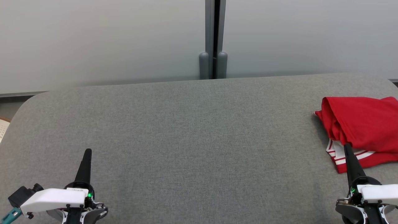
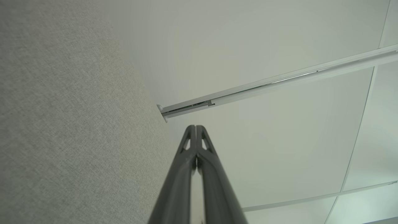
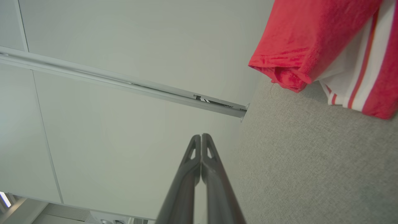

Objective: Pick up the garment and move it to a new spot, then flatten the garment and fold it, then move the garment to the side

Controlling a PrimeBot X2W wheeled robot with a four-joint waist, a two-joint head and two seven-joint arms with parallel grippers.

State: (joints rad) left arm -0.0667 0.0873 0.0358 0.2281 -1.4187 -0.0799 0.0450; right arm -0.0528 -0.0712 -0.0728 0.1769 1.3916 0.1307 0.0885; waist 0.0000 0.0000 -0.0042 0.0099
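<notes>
Grey fabric table point(image 1: 186, 140). Left gripper point(image 1: 88, 151): clenched, empty, lower left. Right gripper point(image 1: 347, 146): clenched, empty, just before the garment point(image 1: 363, 124), crumpled red at far right. I'd fear nudging it off the edge with jaws closed.

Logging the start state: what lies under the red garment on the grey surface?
The red garment lies bunched on the grey padded surface. A white striped part of it peeks out from beneath the red top layer. Anything else under the pile is covered.

Garment point(image 1: 363, 130) on padded surface point(image 1: 186, 130), far right, perhaps overrunning frame edge; wall point(image 1: 93, 40) behind surface.
</notes>
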